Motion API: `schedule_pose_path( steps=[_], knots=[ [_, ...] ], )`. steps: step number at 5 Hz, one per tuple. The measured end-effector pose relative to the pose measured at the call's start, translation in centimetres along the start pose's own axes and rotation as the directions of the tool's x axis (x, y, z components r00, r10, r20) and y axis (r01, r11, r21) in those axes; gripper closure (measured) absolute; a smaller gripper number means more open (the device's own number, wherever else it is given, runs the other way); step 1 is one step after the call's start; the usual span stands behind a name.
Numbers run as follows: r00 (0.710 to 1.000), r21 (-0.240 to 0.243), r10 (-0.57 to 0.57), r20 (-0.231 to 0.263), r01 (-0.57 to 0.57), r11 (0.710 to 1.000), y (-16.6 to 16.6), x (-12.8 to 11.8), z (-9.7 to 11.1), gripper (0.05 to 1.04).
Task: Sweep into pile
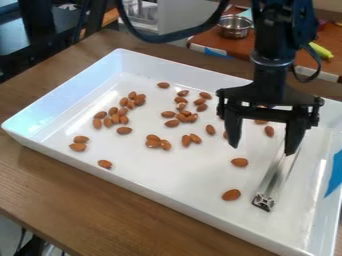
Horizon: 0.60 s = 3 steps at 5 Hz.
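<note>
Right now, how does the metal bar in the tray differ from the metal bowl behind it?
The metal bar is long and straight; the metal bowl is round and hollow. The bar lies in the white tray, while the bowl sits beyond it on a reddish-brown surface. Both are silvery and shiny.

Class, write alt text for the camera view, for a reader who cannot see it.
Open black gripper above a white tray of almonds, which lie in loose clusters and singly, not in one pile. Under the gripper, a silver metal bar is in the tray, which rests on a wooden table.
</note>
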<state>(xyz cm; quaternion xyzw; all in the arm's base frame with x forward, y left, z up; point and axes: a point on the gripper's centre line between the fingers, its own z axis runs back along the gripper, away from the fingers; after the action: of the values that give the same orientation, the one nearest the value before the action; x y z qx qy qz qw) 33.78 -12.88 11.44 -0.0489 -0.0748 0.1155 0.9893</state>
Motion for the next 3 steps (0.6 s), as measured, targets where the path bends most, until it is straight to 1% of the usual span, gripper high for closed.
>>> schedule_pose_path(
  steps=[1, 2, 3],
  knots=[
    [0.999, 0.025, -0.002, -0.046, 0.003, 1.000, 0.41, -0.78, -1.50, 0.083],
    [0.998, 0.004, -0.005, -0.068, 0.005, 1.000, 0.14, -1.12, -1.51, 0.083],
    [0.995, -0.021, -0.005, -0.101, 0.003, 1.000, 0.60, -1.09, -1.44, 0.083]
  ],
)
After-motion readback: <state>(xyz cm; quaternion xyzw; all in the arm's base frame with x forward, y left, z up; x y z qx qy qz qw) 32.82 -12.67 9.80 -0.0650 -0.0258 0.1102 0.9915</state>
